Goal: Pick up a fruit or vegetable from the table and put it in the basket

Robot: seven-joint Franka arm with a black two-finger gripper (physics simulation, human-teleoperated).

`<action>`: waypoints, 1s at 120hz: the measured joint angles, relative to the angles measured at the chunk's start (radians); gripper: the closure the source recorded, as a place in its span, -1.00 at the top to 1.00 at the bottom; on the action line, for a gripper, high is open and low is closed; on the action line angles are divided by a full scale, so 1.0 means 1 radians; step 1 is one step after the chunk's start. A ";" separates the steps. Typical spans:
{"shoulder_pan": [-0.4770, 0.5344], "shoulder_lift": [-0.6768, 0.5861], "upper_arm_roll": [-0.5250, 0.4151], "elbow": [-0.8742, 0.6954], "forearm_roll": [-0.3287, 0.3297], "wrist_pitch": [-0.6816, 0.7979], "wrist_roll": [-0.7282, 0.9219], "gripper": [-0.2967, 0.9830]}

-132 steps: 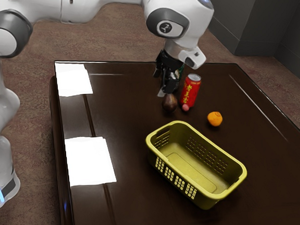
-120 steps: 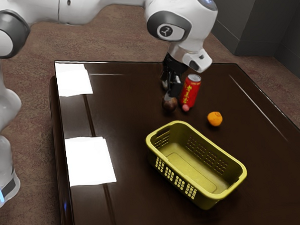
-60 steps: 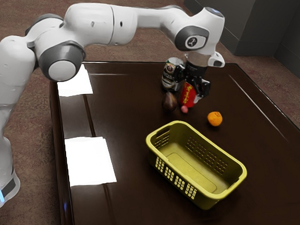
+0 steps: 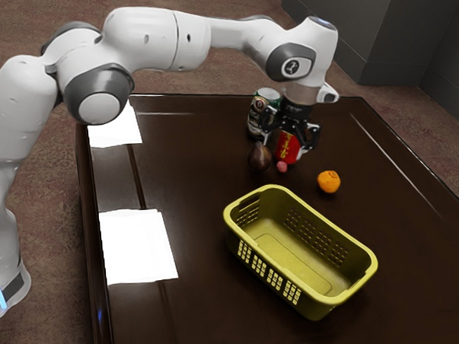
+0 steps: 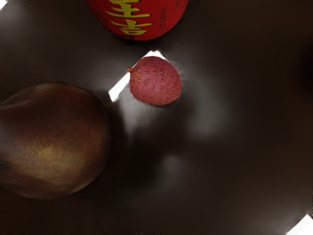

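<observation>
Hand wide open, gripping nothing, near small pink fruit, brown fruit and red can, yellow basket apart.

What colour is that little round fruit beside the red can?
The lychee is pinkish red with darker speckles; the wrist view shows it best.

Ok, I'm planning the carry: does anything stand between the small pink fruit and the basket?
Nothing visible stands between the small pink fruit and the basket; the red can and the brown fruit sit off that path.
</observation>
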 joint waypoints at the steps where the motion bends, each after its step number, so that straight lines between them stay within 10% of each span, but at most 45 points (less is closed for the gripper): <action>1: 0.001 0.003 -0.001 0.001 -0.001 0.001 -0.003 0.54; 120: 0.059 0.131 -0.064 0.109 0.107 0.080 -0.049 0.54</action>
